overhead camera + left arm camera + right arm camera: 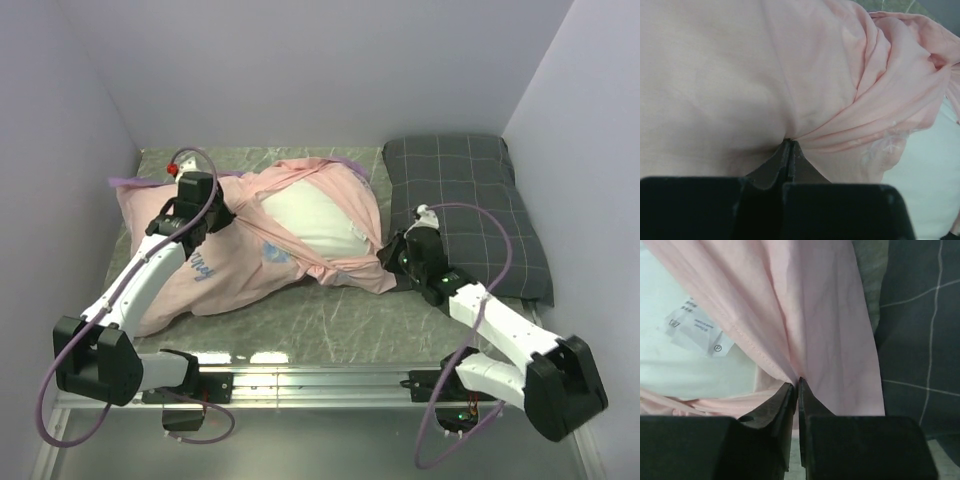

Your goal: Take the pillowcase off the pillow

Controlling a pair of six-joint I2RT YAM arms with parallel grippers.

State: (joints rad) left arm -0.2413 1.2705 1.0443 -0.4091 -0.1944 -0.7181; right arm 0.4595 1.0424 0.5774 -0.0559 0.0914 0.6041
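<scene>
The pillowcase (230,275) lies with its blue print showing, pale pink, across the middle of the table, with purple edges at the back. The white pillow (315,218) bulges out through its opening. My left gripper (222,222) is shut on a pinch of the pillowcase (790,100) at the pillow's left side, and folds radiate from its tips (789,142). My right gripper (388,252) is shut on the pillowcase hem (805,315) at the pillow's right end. In the right wrist view the pillow (670,360) shows its white care label (697,330).
A dark grey checked pillow (470,210) lies at the back right, right behind my right gripper. The grey marbled tabletop (330,325) shows in front of the fabric. Pale walls close in on three sides.
</scene>
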